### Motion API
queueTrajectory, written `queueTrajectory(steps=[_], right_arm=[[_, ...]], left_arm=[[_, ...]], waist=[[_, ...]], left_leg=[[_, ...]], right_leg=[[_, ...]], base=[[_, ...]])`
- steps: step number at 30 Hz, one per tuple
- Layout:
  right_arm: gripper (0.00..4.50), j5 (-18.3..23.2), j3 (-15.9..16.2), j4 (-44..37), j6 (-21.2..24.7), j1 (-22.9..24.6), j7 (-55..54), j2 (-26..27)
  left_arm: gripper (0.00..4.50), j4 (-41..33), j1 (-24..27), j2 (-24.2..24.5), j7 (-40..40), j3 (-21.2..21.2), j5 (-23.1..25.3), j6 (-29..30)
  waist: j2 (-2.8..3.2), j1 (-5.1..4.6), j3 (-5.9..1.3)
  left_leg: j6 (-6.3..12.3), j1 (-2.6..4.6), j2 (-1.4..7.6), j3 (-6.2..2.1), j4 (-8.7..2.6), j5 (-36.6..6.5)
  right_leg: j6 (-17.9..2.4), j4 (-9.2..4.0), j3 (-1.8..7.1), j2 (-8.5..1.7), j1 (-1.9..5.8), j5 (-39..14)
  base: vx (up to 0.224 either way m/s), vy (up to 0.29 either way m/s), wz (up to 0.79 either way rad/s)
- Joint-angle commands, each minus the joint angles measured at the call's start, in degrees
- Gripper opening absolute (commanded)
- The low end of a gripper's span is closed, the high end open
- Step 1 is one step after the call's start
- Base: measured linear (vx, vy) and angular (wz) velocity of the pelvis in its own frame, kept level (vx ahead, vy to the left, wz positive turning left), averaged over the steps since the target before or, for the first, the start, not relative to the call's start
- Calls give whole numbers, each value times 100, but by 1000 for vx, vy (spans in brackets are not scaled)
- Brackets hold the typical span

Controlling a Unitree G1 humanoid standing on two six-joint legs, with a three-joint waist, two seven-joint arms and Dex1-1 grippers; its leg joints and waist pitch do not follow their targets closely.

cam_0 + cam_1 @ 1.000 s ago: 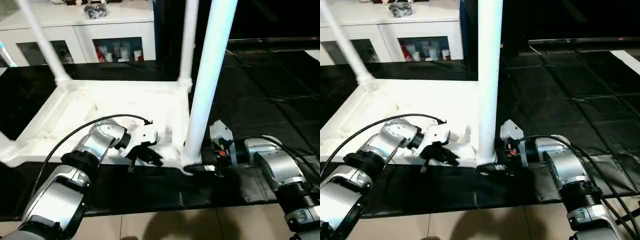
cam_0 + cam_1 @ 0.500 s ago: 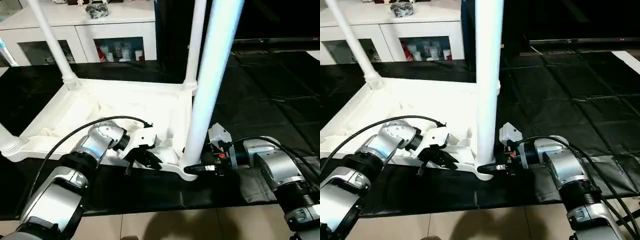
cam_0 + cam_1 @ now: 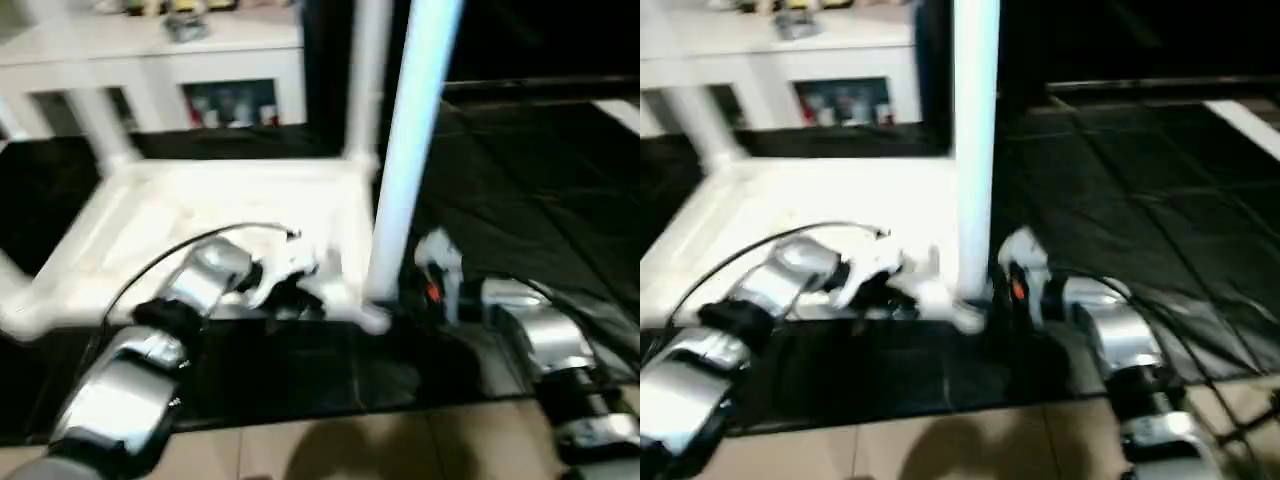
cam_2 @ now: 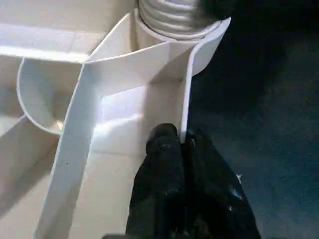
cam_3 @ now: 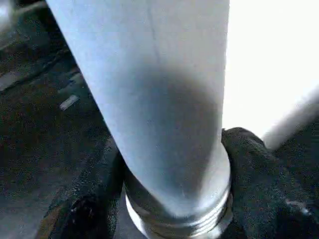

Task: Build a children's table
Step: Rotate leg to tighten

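Observation:
The children's table lies upside down: its white top (image 3: pixel 200 205) rests on the black mat with legs pointing up. The near right leg (image 3: pixel 410 150) stands in its corner socket (image 4: pixel 174 20). My left gripper (image 4: pixel 182 137) is shut on the thin rim wall (image 4: pixel 188 84) beside that socket, also seen from the head camera as the left gripper (image 3: pixel 300 290). My right gripper (image 5: pixel 169 199) is closed around the base of that leg (image 5: pixel 159 99), one finger (image 5: pixel 84 199) on each side, touching it. Two more legs (image 3: pixel 368 80) (image 3: pixel 95 125) rise at the far corners.
A white glass-door cabinet (image 3: pixel 200 70) stands behind the table. The black mat (image 3: pixel 520 180) stretches to the right and back. Tan floor (image 3: pixel 350 450) borders the mat's near edge, close to my forearms.
The right gripper's fingers have closed in on the leg's base. The left gripper stays pinched on the rim. The camera has shifted and the picture is blurred.

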Motion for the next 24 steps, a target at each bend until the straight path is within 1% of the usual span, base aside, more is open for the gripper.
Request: queueTrajectory(steps=[1,2,3,4,5,6,7,8,9,10,11,12,13,14,15,17,18,20,21,22,23,24], right_arm=[[264,98,297,-36,214,-185,-279,496],[264,101,263,-20,256,-216,-410,565],[264,106,211,4,321,-263,-614,671],[264,33,161,90,354,-365,-1042,872],[264,-54,137,149,374,-444,-1391,1033],[264,-169,138,180,376,-495,-1680,1143],[264,-243,172,195,334,-508,-1756,1153],[264,-420,251,231,233,-540,-1936,1178],[264,-571,355,241,113,-551,-2007,1192],[264,-575,351,242,24,-546,-2026,1235],[299,-515,320,217,-32,-531,-2002,1281],[299,-515,320,217,-32,-531,-2002,1281],[320,-418,295,156,-30,-485,-1905,1314],[340,-411,299,144,-38,-473,-1888,1314],[340,-398,334,67,-95,-387,-1804,1318],[356,-434,327,47,-174,-326,-1817,1283],[356,-434,327,47,-174,-326,-1817,1283],[389,-421,243,27,-299,-230,-1771,1164],[391,-406,201,-16,-418,-145,-1677,1051],[391,-403,198,-21,-427,-138,-1664,1041],[406,-353,149,-93,-532,-57,-1508,909],[420,-353,149,-93,-532,-57,-1508,909]], left_arm=[[0,-59,-227,-427,572,224,-362,250],[0,-56,-245,-462,665,244,-362,291],[0,-51,-273,-516,810,274,-362,355],[0,-38,-332,-638,1146,347,-365,458],[0,-32,-388,-755,1459,408,-357,548],[0,-32,-430,-849,1715,465,-343,624],[0,-35,-439,-876,1769,478,-342,643],[0,-41,-462,-939,1897,510,-340,686],[0,-73,-468,-1001,1982,524,-314,731],[0,-115,-451,-1030,1992,511,-282,730],[0,-165,-423,-1038,1956,483,-251,736],[0,-165,-423,-1038,1956,483,-251,736],[0,-218,-379,-1007,1870,446,-229,724],[0,-228,-369,-993,1845,436,-225,709],[0,-293,-303,-900,1702,367,-198,624],[0,-312,-262,-801,1595,335,-193,501],[0,-312,-262,-801,1595,335,-193,501],[0,-355,-180,-630,1349,285,-181,350],[0,-404,-103,-503,1140,233,-159,246],[0,-408,-96,-493,1123,229,-157,237],[0,-447,-12,-379,894,183,-153,85],[0,-447,-12,-379,894,183,-153,85]], waist=[[-108,-28,-353],[-114,-41,-364],[-107,-83,-371],[-107,-93,-380],[-121,-118,-387],[-111,-116,-389],[-112,-119,-392],[-125,-106,-406],[-119,-91,-407],[-121,-81,-422],[-116,-82,-421],[-123,-83,-425],[-123,-83,-418],[-120,-85,-422],[-117,-82,-423],[-116,-94,-409],[-117,-98,-408],[-81,-89,-404],[-53,-95,-406],[-80,-113,-406],[-74,-108,-410],[-59,-111,-406]], left_leg=[[270,-2,166,-78,-382,-1028],[287,2,160,-77,-380,-1008],[386,-25,156,-74,-373,-899],[413,-28,152,-71,-365,-860],[436,-47,153,-70,-364,-753],[434,-26,140,-56,-351,-683],[438,-28,133,-51,-350,-641],[461,-36,132,-57,-350,-567],[550,-62,154,-58,-351,-415],[605,-59,172,-65,-350,-343],[640,-64,177,-68,-348,-315],[695,-69,187,-70,-343,-287],[717,-68,190,-68,-344,-297],[736,-70,190,-66,-338,-293],[759,-74,188,-64,-335,-286],[764,-76,186,-61,-342,-365],[741,-71,183,-61,-346,-397],[716,-65,188,-67,-349,-454],[702,-70,192,-73,-352,-494],[706,-82,200,-72,-356,-513],[710,-76,201,-75,-354,-507],[713,-71,204,-67,-351,-543]], right_leg=[[-383,-561,286,-413,336,-2639],[-392,-554,285,-413,341,-2588],[-469,-528,301,-408,346,-2364],[-492,-522,301,-408,351,-2293],[-542,-495,308,-402,353,-2138],[-562,-500,308,-403,334,-2139],[-571,-498,312,-400,339,-2118],[-576,-483,313,-405,360,-2040],[-617,-444,327,-398,360,-1771],[-661,-413,334,-403,361,-1596],[-695,-402,339,-404,360,-1504],[-756,-377,346,-411,366,-1349],[-777,-380,346,-415,362,-1333],[-810,-368,350,-422,369,-1280],[-828,-366,353,-427,373,-1243],[-809,-386,348,-425,370,-1336],[-796,-391,348,-425,376,-1398],[-768,-403,349,-433,369,-1463],[-765,-396,351,-433,375,-1438],[-771,-386,352,-425,384,-1358],[-790,-383,350,-426,381,-1326],[-799,-390,352,-420,375,-1319]], base=[[0,0,0],[0,0,0],[0,0,0],[0,0,0],[0,0,0],[0,0,0],[0,0,0],[0,0,0],[0,0,0],[0,0,0],[0,0,0],[0,0,0],[0,0,0],[0,0,0],[0,0,0],[0,0,0],[0,0,0],[0,0,0],[0,0,0],[0,0,0],[0,0,0],[0,0,0]])
